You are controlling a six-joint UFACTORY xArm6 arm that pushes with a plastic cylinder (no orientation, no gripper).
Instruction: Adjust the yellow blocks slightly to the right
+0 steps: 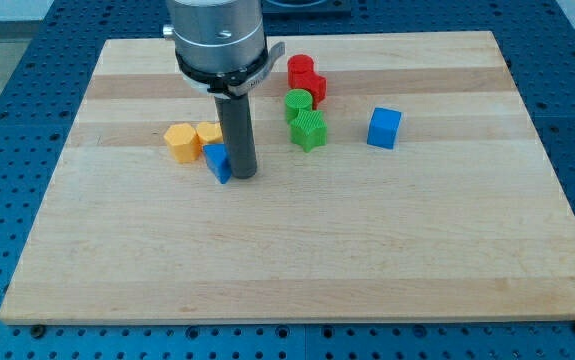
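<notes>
Yellow blocks [192, 139] are parked as a touching pair just to the view's left of the small blue block [217, 161], and my tip [242, 176] is planted right against that blue block's other side. No gripper is fitted, so nothing is being grasped. Trouble is likely if a rightward shove gets started from here: the yellows would be missed and the green blocks [305, 118] bumped instead.
</notes>
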